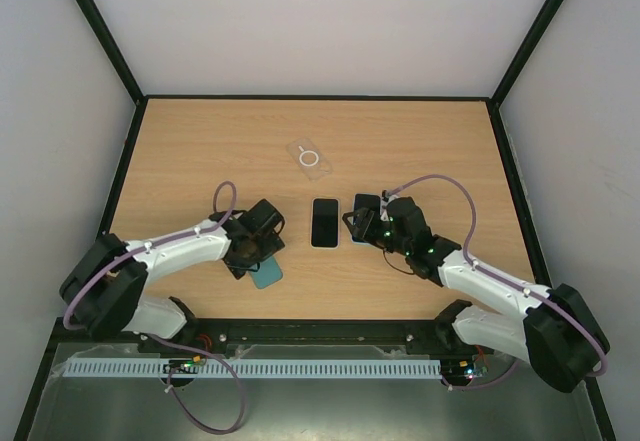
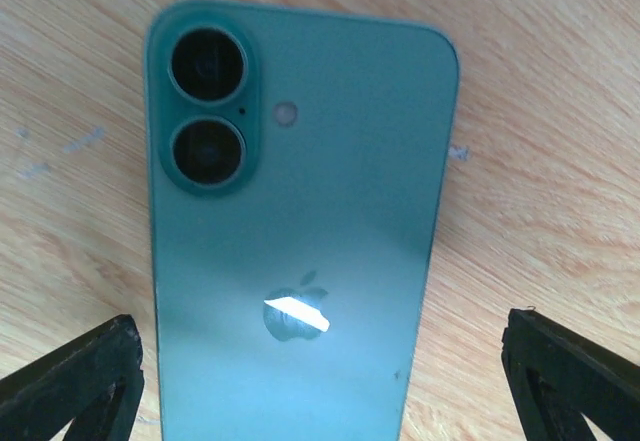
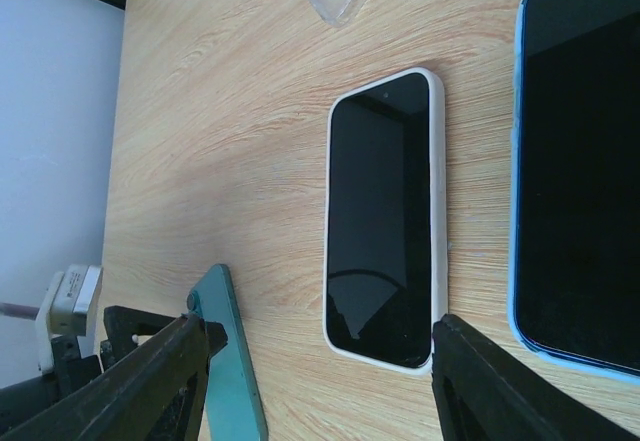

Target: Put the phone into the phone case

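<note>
Near the front-left of the counter [image 1: 190, 151], the teal phone [image 2: 300, 241] lay flat, back up. Its twin lenses were stacked at one top corner and the logo caught glare. The left hand [image 2: 320, 321] was over it, fingers [image 2: 80, 376] spread wide to either side of the phone's lower half. One finger was just beside the phone's edge, the other clear of it. Nothing was pinched. Can't tell whether the tips touched the wood.

Mid-counter, a cased phone [image 1: 324, 222] lay screen up, w/ a pale rim round a dark display, approx. between the two hands. Just beside it on the right, not touching, sat a blue phone [image 3: 580, 161], also screen up. In the top view it was mostly hidden under the right hand [image 1: 364, 219]. That hand's fingers [image 3: 510, 391] stood apart w/ nothing held between them. From its wrist cam the cased phone showed in the gap, lying on the wood, not gripped.

The clear case [image 1: 309, 158] lay farther back, beyond the cased phone, w/ a white ring on it. It was apart from all three phones and both hands. The teal phone sat at the near side, well apart from the clear case.
</note>
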Controlling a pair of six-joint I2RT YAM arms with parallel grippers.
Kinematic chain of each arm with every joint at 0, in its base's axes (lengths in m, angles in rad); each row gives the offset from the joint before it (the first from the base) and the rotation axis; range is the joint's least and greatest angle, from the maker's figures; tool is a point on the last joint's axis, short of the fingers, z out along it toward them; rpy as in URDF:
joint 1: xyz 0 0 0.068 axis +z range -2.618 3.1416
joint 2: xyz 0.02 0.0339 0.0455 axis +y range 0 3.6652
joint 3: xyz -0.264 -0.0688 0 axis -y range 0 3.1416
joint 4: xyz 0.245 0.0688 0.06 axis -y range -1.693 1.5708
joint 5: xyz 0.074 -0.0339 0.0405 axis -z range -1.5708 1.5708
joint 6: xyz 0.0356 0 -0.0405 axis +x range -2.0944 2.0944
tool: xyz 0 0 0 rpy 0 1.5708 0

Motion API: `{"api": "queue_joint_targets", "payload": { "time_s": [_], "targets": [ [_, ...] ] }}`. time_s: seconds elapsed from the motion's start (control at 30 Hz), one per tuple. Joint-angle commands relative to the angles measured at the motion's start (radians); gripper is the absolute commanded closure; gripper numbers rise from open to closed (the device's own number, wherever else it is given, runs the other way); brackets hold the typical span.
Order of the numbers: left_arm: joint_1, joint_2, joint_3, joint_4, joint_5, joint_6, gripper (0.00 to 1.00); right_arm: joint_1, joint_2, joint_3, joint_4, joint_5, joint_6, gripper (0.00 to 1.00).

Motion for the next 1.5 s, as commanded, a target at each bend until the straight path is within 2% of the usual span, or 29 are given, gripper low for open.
{"api": "queue_joint_targets", "payload": {
  "time_s": [0.0,0.47,0.53,0.67,0.9,1.0,1.13,1.47],
  "targets": [
    [-0.009,0.035,0.026,-0.106,-0.101,0.039,0.03,-0.003,-0.023,-0.013,-0.031,0.019,-0.01,0.39],
    [-0.007,0.163,0.067,-0.043,-0.084,0.101,0.03,-0.002,-0.03,-0.023,-0.022,0.022,-0.009,0.39],
    [-0.004,0.18,0.069,-0.042,-0.081,0.101,0.05,-0.001,-0.03,-0.031,-0.02,0.019,-0.008,0.39],
    [-0.003,0.215,0.07,-0.03,-0.07,0.1,0.14,0.003,-0.04,-0.056,-0.008,0.018,0.007,0.39],
    [0.008,0.278,0.079,-0.022,-0.046,0.11,0.14,0.012,-0.06,-0.063,0.009,0.016,0.015,0.39],
    [0.011,0.295,0.076,-0.011,-0.035,0.114,0.17,0.024,-0.065,-0.065,0.026,0.016,0.026,0.39],
    [0.015,0.285,0.072,0.002,-0.015,0.12,0.26,0.085,-0.065,-0.076,0.065,0.022,0.042,0.39],
    [0.027,0.144,0.026,0.106,0.095,0.129,0.37,0.264,0.04,-0.108,0.235,0.015,0.082,0.39]
  ]
}}
